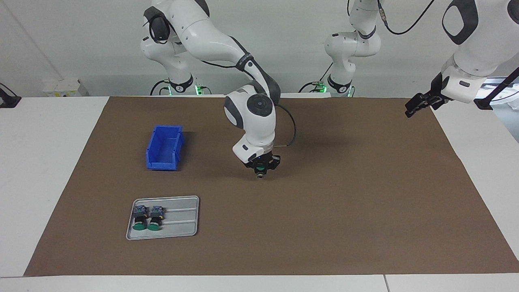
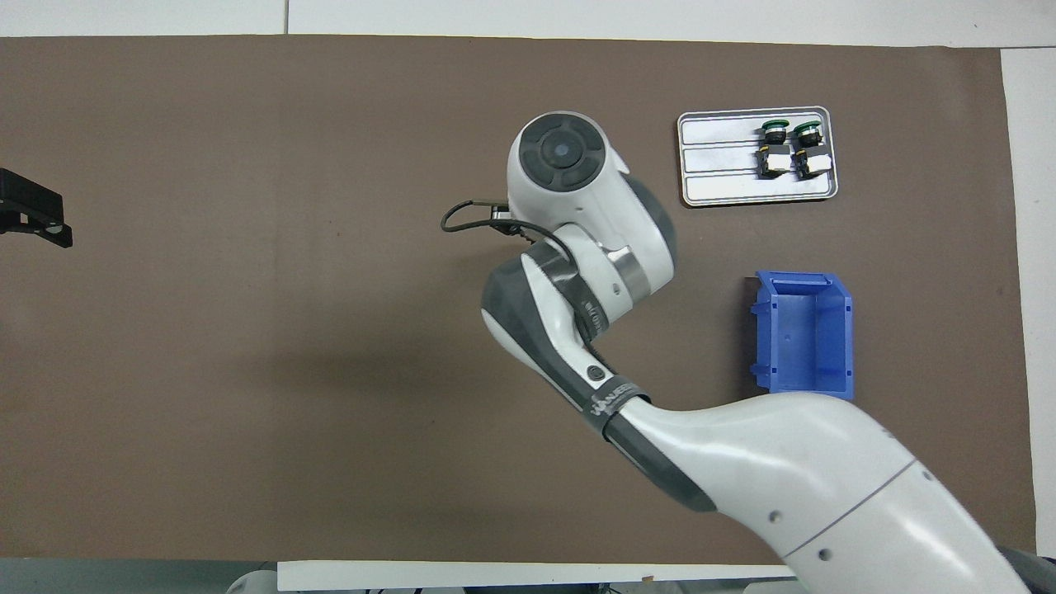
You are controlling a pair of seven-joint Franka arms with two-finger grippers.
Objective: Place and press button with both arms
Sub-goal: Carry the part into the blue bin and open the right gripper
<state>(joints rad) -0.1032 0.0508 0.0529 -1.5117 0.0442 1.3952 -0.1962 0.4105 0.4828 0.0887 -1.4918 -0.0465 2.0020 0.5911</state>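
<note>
— Right hand (image 1: 260,168)?
— Down at mid-tabletop over the brown mat (image 1: 324,211), fingers drawn together, pinching the button (image 1: 259,166). Seen only from the facing camera; from overhead, hidden under the right arm (image 2: 594,247) and its round wrist cap.
— Button itself?
— Small, with a round flat green cap facing the camera between the black fingers and a darker body below, down close to the mat. Cannot tell whether touching it.
— Left hand (image 1: 419,103)?
— Raised over the mat's edge at the left arm's end, about midway between front and back; fingers apart, holding nothing. Waiting. Facing view gives the whole wrist and white forearm; overhead gives just the black tip (image 2: 33,216) at the frame's edge.
— Farther out?
— Blue bin (image 1: 164,148) toward the right arm's end, open side up, nothing visible inside from overhead. Grey tray (image 1: 180,219) farther from the robots than the bin, with ridged lanes.
— Counts?
— Three buttons: one in the right hand, two spare buttons (image 1: 147,217) lying side by side in the tray, green caps pointing away from the robots. One bin, one tray, two arms, two hands.
</note>
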